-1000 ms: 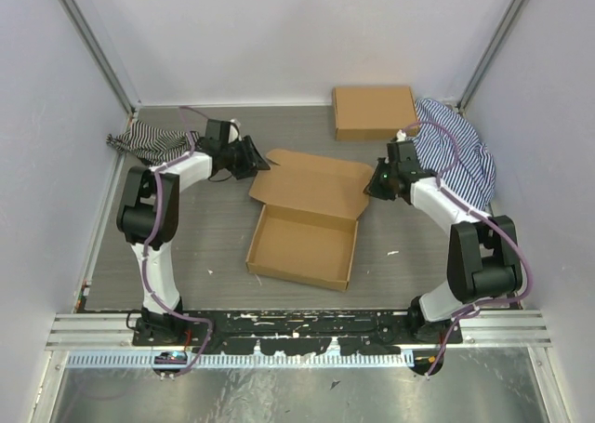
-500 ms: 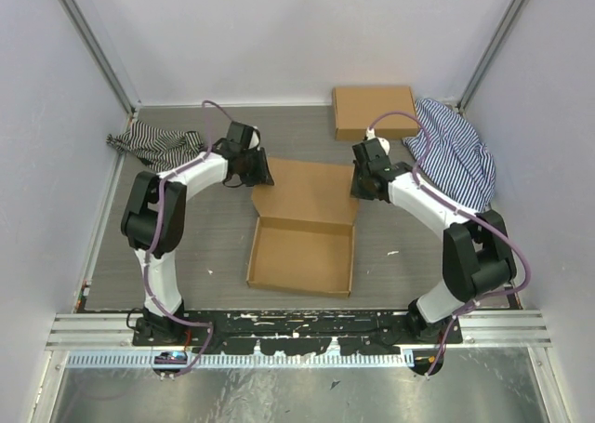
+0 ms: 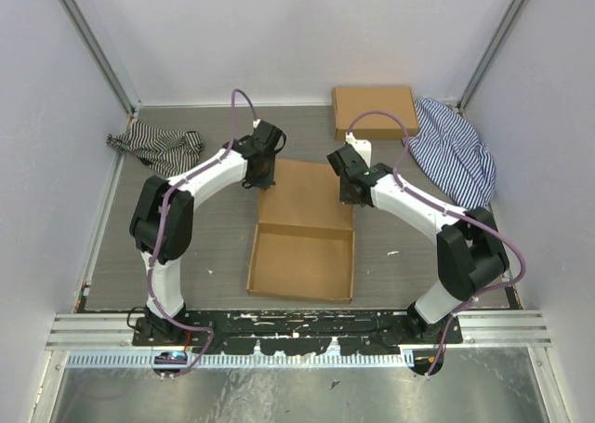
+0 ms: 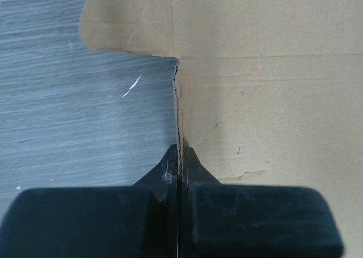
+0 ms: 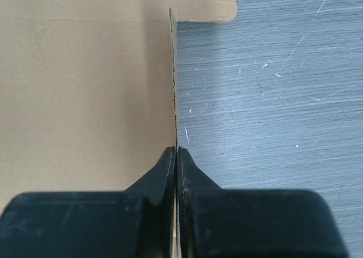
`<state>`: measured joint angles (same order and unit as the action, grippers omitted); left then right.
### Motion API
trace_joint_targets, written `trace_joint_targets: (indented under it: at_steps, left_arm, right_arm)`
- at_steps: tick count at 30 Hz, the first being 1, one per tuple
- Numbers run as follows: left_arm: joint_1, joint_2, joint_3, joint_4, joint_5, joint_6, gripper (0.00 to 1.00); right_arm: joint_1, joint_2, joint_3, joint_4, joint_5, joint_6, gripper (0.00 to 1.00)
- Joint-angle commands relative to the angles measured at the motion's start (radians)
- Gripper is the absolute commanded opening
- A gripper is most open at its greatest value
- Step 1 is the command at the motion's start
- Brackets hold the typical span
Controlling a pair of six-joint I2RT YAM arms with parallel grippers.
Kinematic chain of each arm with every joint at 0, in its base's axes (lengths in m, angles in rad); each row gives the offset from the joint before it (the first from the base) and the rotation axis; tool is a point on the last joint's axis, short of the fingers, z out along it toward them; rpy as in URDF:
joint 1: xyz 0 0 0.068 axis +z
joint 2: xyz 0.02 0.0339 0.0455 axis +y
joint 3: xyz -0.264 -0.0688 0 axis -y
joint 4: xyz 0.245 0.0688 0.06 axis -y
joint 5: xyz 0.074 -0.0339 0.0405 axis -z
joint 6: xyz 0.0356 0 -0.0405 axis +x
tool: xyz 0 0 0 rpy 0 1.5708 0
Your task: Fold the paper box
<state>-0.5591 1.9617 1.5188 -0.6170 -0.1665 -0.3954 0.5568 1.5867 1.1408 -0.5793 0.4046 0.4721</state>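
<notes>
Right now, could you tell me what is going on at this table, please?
Two robot arms are folding the paper box. The left claw is shut on the thin cardboard flap at the lid's left edge, and the right claw pinches the matching flap on the right. The box's tray lies open nearer the arms. Another cardboard box and two striped cloths lie at the far side, untouched.
</notes>
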Motion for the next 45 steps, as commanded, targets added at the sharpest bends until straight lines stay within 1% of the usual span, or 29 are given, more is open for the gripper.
trace_joint_targets:
  at_steps: [1,4,7,9,11,13,16,18,20,23,27,31,33,35,36,37,38,39,41,43,45]
  left_arm:
    - [-0.022,-0.084,0.011,-0.049,-0.128,0.018,0.00]
    - [-0.027,-0.131,-0.040,-0.010,-0.193,0.020,0.00]
    - [-0.032,-0.194,-0.117,0.071,-0.217,0.052,0.00]
    - [-0.048,-0.251,-0.185,0.156,-0.244,0.097,0.00]
    - [-0.069,-0.315,-0.276,0.284,-0.274,0.149,0.00]
    - [-0.092,-0.383,-0.391,0.445,-0.292,0.209,0.00]
    - [-0.118,-0.483,-0.570,0.703,-0.311,0.285,0.00]
    - [-0.128,-0.541,-0.700,0.882,-0.311,0.316,0.00]
    - [-0.131,-0.594,-0.791,1.039,-0.306,0.323,0.00]
    - [-0.131,-0.645,-0.886,1.175,-0.286,0.325,0.00]
    - [-0.136,-0.700,-0.960,1.261,-0.309,0.324,0.00]
    - [-0.137,-0.770,-1.024,1.356,-0.322,0.320,0.00]
    - [-0.136,-0.791,-1.042,1.385,-0.329,0.320,0.00]
    - [-0.137,-0.804,-1.060,1.410,-0.329,0.324,0.00]
    - [-0.137,-0.808,-1.071,1.423,-0.330,0.324,0.00]
    - [-0.137,-0.814,-1.081,1.435,-0.328,0.322,0.00]
    - [-0.137,-0.818,-1.090,1.450,-0.327,0.321,0.00]
    - [-0.136,-0.820,-1.098,1.461,-0.326,0.319,0.00]
    - [-0.137,-0.827,-1.113,1.484,-0.321,0.320,0.00]
    - [-0.137,-0.831,-1.126,1.510,-0.304,0.334,0.00]
    - [-0.136,-0.833,-1.139,1.541,-0.272,0.350,0.00]
  right_arm:
    - [0.027,-0.023,0.048,0.006,0.066,0.037,0.01]
    - [0.027,-0.049,0.038,0.002,0.078,0.044,0.03]
    - [0.028,-0.087,0.034,-0.013,0.088,0.047,0.16]
    - [0.028,-0.116,0.044,-0.034,0.095,0.041,0.28]
    - [0.028,-0.145,0.065,-0.057,0.098,0.029,0.35]
    - [0.027,-0.175,0.089,-0.076,0.098,0.013,0.41]
    - [0.025,-0.224,0.124,-0.102,0.076,-0.025,0.45]
    - [0.020,-0.254,0.142,-0.109,0.051,-0.058,0.45]
    - [0.009,-0.274,0.155,-0.119,0.028,-0.088,0.45]
    - [-0.014,-0.291,0.169,-0.141,0.027,-0.101,0.46]
    - [-0.036,-0.310,0.178,-0.142,-0.040,-0.142,0.46]
    - [-0.042,-0.320,0.202,-0.142,-0.060,-0.176,0.46]
    - [-0.048,-0.331,0.214,-0.137,-0.075,-0.197,0.48]
    - [-0.054,-0.348,0.220,-0.122,-0.102,-0.219,0.55]
    - [-0.055,-0.354,0.224,-0.117,-0.120,-0.229,0.61]
    - [-0.056,-0.357,0.231,-0.116,-0.132,-0.237,0.70]
    - [-0.057,-0.360,0.242,-0.118,-0.135,-0.243,0.81]
    - [-0.057,-0.363,0.255,-0.120,-0.140,-0.250,0.98]
    - [-0.057,-0.372,0.288,-0.120,-0.172,-0.268,1.00]
    - [-0.056,-0.380,0.317,-0.102,-0.259,-0.298,1.00]
    - [-0.056,-0.383,0.331,-0.083,-0.320,-0.326,0.97]
